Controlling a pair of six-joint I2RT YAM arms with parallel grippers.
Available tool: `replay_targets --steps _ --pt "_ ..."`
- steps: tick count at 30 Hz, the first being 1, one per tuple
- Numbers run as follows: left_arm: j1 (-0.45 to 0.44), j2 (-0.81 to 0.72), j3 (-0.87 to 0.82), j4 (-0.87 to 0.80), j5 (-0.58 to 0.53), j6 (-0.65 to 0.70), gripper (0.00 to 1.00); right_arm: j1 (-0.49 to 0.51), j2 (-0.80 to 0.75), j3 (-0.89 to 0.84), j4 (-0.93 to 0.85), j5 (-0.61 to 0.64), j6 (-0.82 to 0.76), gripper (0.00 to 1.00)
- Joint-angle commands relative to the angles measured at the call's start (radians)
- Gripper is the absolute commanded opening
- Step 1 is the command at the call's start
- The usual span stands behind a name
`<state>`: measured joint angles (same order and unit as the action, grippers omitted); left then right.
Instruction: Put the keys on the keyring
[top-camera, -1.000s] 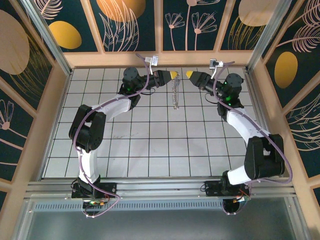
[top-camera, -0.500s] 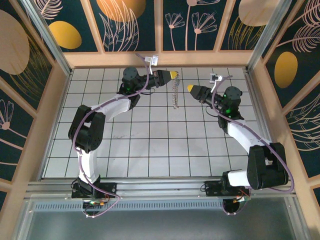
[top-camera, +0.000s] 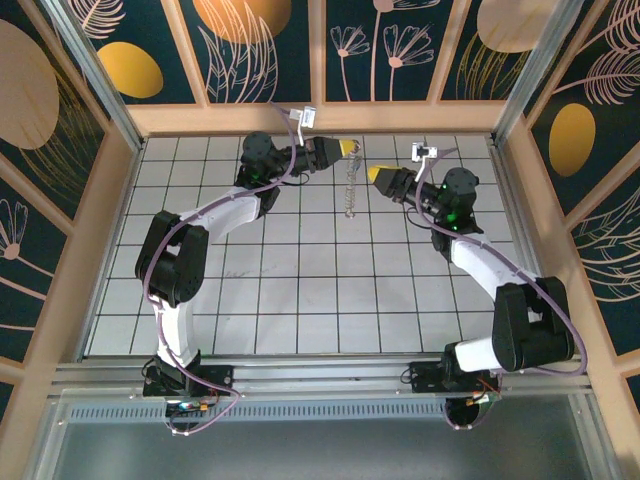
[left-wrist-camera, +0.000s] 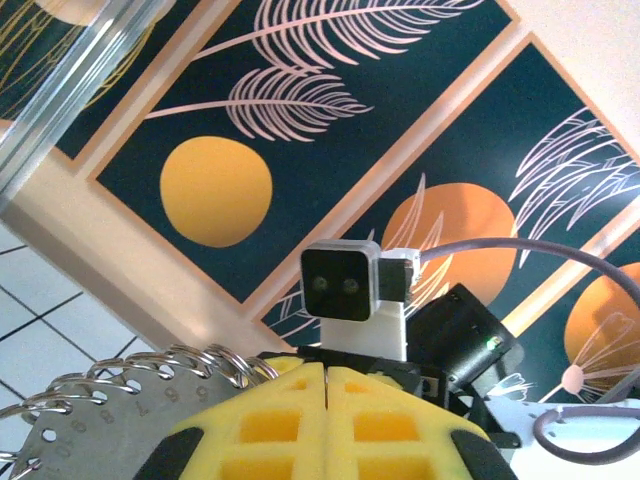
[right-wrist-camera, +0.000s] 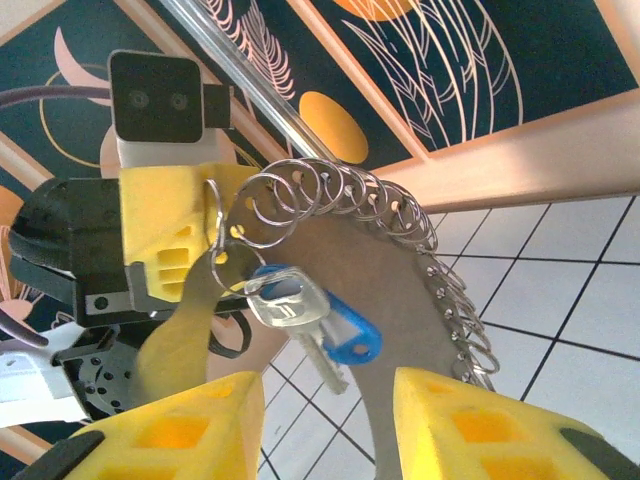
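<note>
The left gripper (left-wrist-camera: 327, 398) was pinched closed on one end of the keyring (right-wrist-camera: 372, 203), whose curved metal plate carried small rings along its edge, with the small blue-tagged key (right-wrist-camera: 338, 328) dangling just below that grip. The right gripper (right-wrist-camera: 330, 405) stood partly open just short of the key. The key looked light and likely to swing, its blade smooth, so the flat plastic tag seemed the better hold.

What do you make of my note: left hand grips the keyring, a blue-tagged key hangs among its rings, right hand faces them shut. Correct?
Not quite: the right hand is open, not shut. The right wrist view shows a clear gap between its yellow fingers. The rest stands: the left hand grips the keyring, and the blue-tagged key hangs among its rings.
</note>
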<state>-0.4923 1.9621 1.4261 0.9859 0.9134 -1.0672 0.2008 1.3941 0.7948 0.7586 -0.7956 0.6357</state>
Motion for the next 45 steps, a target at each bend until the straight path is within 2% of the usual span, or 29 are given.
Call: replay_targets --steps 1,19,24,27,30,37,41,42,44,45 --pt "-0.006 -0.012 0.049 0.107 0.025 -0.049 0.0 0.014 0.027 0.058 0.029 -0.037 -0.039 0.39" --pt "-0.009 -0.004 0.071 0.119 0.044 -0.074 0.0 0.066 0.106 0.167 0.049 -0.088 -0.05 0.37" --pt "-0.009 -0.004 0.071 0.121 0.045 -0.075 0.0 0.069 0.09 0.154 0.047 -0.106 -0.052 0.25" --pt "-0.009 -0.004 0.07 0.121 0.042 -0.074 0.0 0.068 0.06 0.13 0.036 -0.107 -0.066 0.07" --pt "-0.009 -0.003 0.073 0.121 0.042 -0.073 0.0 0.066 0.029 0.108 0.022 -0.103 -0.076 0.0" --pt "-0.009 -0.006 0.075 0.124 0.041 -0.073 0.0 0.066 -0.036 0.055 -0.022 -0.12 -0.111 0.0" --pt "-0.008 -0.011 0.078 0.119 0.048 -0.071 0.0 0.065 -0.079 0.026 -0.082 -0.087 -0.161 0.0" --pt "-0.009 -0.011 0.077 0.12 0.05 -0.071 0.0 0.062 -0.085 0.022 -0.093 -0.072 -0.17 0.04" --pt "-0.009 -0.013 0.074 0.119 0.055 -0.07 0.0 0.057 -0.09 0.024 -0.115 -0.05 -0.189 0.27" --pt "-0.008 -0.015 0.075 0.118 0.058 -0.071 0.0 0.057 -0.09 0.03 -0.133 -0.038 -0.204 0.35"
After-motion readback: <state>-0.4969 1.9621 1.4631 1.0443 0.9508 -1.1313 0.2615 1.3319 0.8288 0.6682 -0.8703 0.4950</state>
